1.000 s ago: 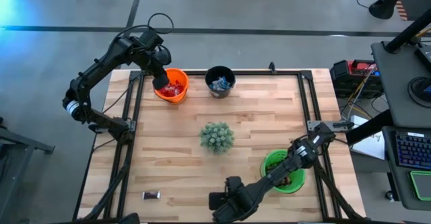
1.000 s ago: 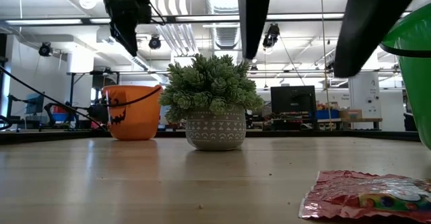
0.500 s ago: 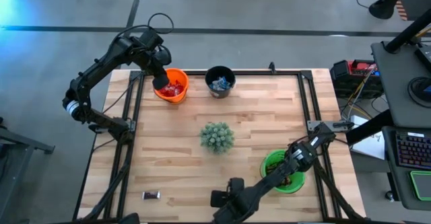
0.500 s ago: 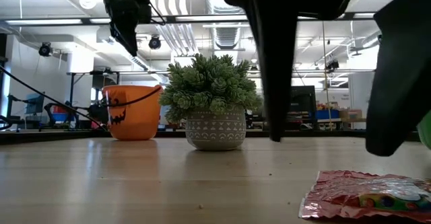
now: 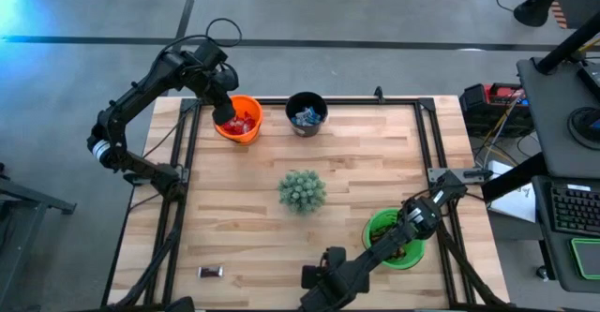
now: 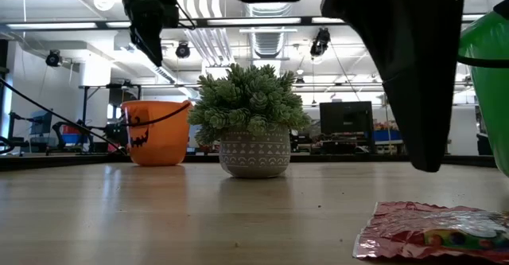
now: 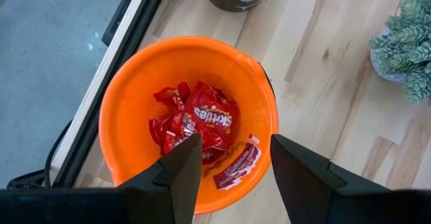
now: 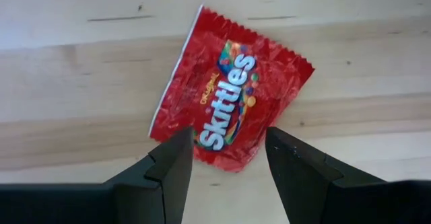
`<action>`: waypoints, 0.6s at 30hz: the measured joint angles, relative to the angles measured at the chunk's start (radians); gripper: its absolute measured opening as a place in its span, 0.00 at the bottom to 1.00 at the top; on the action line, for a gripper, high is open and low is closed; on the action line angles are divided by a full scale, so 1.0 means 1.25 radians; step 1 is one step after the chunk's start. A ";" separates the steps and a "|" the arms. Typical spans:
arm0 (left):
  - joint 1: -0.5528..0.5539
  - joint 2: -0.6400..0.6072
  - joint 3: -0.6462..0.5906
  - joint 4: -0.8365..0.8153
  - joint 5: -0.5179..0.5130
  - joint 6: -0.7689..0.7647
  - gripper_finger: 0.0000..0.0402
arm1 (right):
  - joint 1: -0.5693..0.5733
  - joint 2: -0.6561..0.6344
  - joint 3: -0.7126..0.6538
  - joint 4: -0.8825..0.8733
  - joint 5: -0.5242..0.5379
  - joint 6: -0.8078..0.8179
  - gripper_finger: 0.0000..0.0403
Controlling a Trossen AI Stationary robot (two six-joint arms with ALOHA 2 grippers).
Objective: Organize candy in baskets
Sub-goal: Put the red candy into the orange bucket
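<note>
A red candy packet (image 8: 229, 86) lies flat on the wooden table near its front edge, also seen in the low view (image 6: 433, 231). My right gripper (image 8: 227, 133) hangs open just above it, fingers pointing down, touching nothing; in the high view the gripper (image 5: 319, 279) hides the packet. My left gripper (image 7: 236, 143) stands open above the orange basket (image 7: 128, 83), which holds several red candies (image 7: 199, 120). The black basket (image 5: 307, 113) holds blue-and-silver candies. The green basket (image 5: 394, 239) stands under my right arm. A dark brown candy (image 5: 210, 272) lies at the front left.
A potted spiky green plant (image 5: 301, 190) stands in the middle of the table. A black frame rail (image 5: 187, 162) runs along the table's left and right sides. Bare wood lies between the plant and the dark brown candy.
My right gripper has sunk a little toward the red candy packet and rolled about its own axis, staying open. The packet has not moved.
</note>
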 joint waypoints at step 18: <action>0.000 0.000 0.000 0.001 0.001 0.000 0.40 | -0.005 -0.002 -0.044 0.030 0.011 -0.025 0.44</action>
